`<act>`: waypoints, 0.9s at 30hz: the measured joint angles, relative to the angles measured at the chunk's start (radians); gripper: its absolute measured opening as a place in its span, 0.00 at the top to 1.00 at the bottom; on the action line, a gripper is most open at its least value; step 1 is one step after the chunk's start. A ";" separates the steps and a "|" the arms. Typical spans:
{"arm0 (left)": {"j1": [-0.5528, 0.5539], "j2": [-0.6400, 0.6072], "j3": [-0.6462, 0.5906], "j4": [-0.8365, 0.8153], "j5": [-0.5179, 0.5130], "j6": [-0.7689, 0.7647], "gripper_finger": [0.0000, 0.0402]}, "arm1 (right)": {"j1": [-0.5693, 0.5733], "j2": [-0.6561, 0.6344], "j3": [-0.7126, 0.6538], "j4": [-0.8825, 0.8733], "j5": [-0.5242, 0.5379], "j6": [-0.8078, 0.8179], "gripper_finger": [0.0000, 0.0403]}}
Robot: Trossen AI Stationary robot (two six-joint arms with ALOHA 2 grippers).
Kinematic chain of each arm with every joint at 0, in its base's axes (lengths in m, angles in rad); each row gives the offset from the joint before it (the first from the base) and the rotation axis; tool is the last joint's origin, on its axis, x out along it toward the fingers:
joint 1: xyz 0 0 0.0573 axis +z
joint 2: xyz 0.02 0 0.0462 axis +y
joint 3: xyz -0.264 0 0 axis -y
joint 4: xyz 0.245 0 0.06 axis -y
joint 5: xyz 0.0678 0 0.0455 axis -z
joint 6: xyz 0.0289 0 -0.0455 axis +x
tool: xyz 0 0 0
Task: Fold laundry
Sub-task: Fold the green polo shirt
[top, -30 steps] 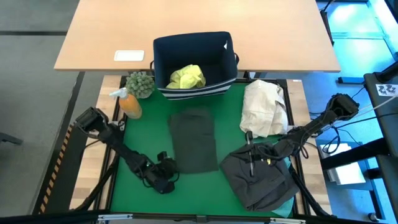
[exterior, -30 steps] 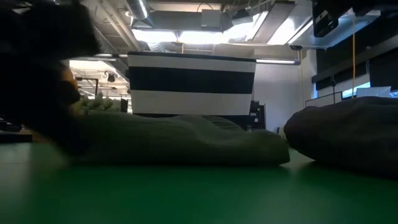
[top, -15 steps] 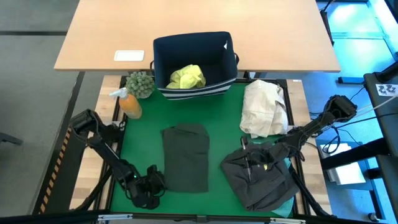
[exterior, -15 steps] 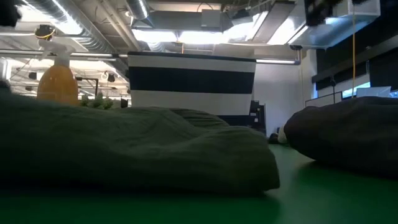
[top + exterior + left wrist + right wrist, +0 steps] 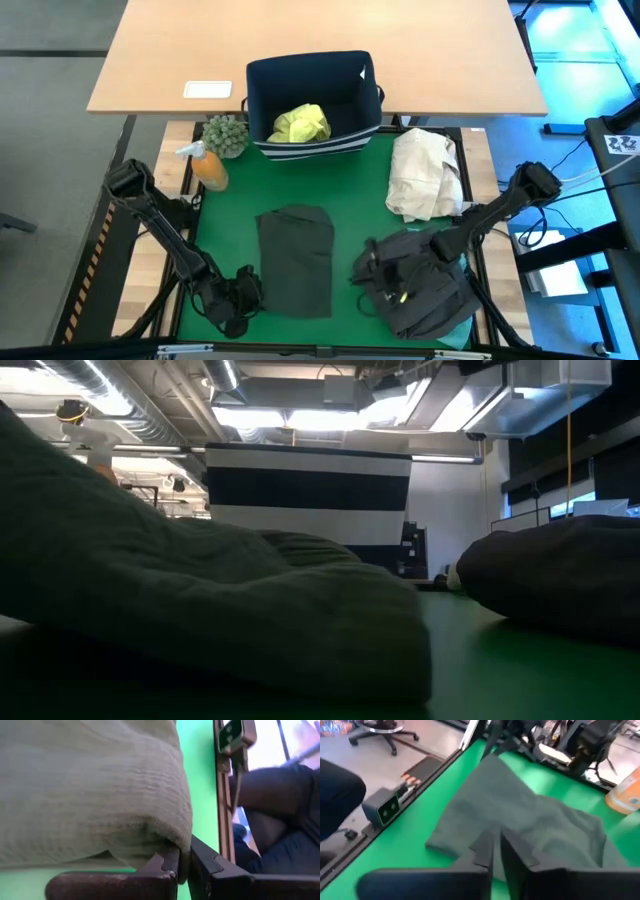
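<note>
**benchwatcher:** What's cluttering the surface (image 5: 360,175) for you?

**me:** I count one navy bin (image 5: 313,100) at the far edge with a yellow-green shirt (image 5: 300,123) inside. Just left of the bin are one small potted plant (image 5: 225,134) and one orange spray bottle (image 5: 207,166). One cream bundle (image 5: 424,174) lies at the right edge. One white card (image 5: 207,89) sits on the wooden desk (image 5: 320,40) beyond the bin.

**benchwatcher:** And the laundry itself?

**me:** Two pieces are on the green mat. The dark olive garment (image 5: 295,258) is folded into a rectangle near the middle, close to the front edge. The charcoal garment (image 5: 420,290) is a rumpled heap at front right, with a turquoise scrap (image 5: 462,330) peeking out under it.

**benchwatcher:** Claws?

**me:** The left claw (image 5: 240,300) is at the olive piece's front left corner, clenched on its edge; my left wrist view shows the cloth pinched between the fingers (image 5: 165,865). The right claw (image 5: 372,268) hovers at the charcoal heap's left side with the fingers (image 5: 487,847) nearly together and nothing between them. In the low view the olive fold blocks most of the left side.
</note>
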 joint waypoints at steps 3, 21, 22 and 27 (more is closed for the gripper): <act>-0.003 0.000 0.000 -0.001 0.053 -0.001 0.96 | 0.001 0.045 0.001 0.014 0.000 0.001 0.77; 0.051 0.003 0.000 -0.103 0.277 0.007 0.82 | 0.001 0.274 0.063 0.191 -0.016 -0.101 0.27; 0.049 0.003 0.000 -0.118 0.303 0.006 0.80 | 0.001 0.287 0.078 0.188 -0.016 -0.107 0.27; 0.049 0.001 0.000 -0.179 0.494 -0.084 0.74 | 0.001 0.349 0.133 0.176 -0.025 -0.152 0.26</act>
